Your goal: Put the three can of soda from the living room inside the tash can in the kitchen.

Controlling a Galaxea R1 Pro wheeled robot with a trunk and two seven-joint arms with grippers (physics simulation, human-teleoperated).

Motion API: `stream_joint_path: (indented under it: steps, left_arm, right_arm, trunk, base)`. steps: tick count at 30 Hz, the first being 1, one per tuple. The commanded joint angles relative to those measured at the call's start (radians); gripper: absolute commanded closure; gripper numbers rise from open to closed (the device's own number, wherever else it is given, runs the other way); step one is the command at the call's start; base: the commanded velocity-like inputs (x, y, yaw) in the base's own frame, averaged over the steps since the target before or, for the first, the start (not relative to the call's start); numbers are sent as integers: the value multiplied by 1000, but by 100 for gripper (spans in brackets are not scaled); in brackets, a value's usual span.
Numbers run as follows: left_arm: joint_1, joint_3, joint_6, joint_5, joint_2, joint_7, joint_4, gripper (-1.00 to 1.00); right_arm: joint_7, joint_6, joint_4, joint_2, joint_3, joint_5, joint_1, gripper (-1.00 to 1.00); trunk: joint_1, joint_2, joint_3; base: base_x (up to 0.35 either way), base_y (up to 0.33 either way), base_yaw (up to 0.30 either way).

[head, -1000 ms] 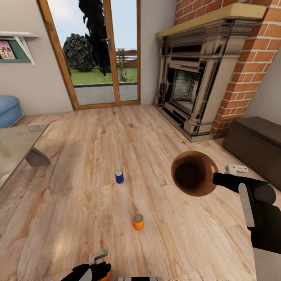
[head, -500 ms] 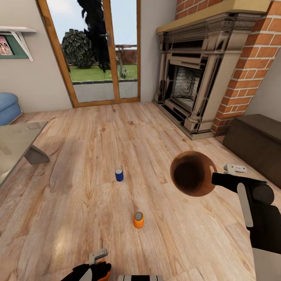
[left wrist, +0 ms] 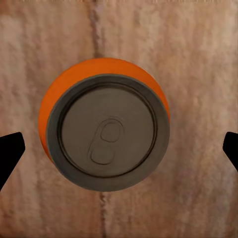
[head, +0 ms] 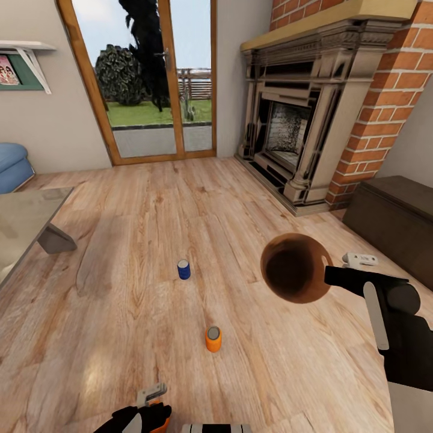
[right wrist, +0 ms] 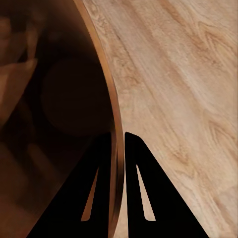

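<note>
L gripper (left wrist: pixel 119 148) hangs spread wide over an orange can (left wrist: pixel 106 124), fingertips clear of it. Blue can (head: pixel 184 269) and 2nd orange can (head: pixel 213 339) stand apart on wood floor (head: pixel 120 313). R gripper (right wrist: pixel 118 144) pinches trash can (head: pixel 296 267) rim, bin lifted.

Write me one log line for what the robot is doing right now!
room: living room | right gripper: shut on trash can rim | left gripper: open over orange can | floor: blue can

A dark blue soda can (head: pixel 184 270) and two orange grey-topped soda cans (head: pixel 213 339) (left wrist: pixel 104 129) stand upright on warm wood planks, the brown-lined round bin (head: pixel 296 267) held aloft at three o'clock.
</note>
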Motion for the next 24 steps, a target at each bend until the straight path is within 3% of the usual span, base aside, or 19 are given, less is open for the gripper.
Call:
stream_joint_path:
  steps: [1,5,24]
  left_arm:
    - [0,0,0,0,0,0,0,-100]
    - [0,0,0,1,0,0,0,-100]
    - [-1,0,0,1,0,-1,0,-100]
  right_arm:
    - [7,0,0,0,0,-16,0,100]
    - [7,0,0,-1,0,-16,0,100]
    - [7,0,0,0,0,-17,0,100]
  trunk:
    - [0,0,-4]
    - [2,-1,-19]
    - [2,-1,-19]
  base:
    - [0,0,0]
    - [0,0,0]
    - [0,0,0]
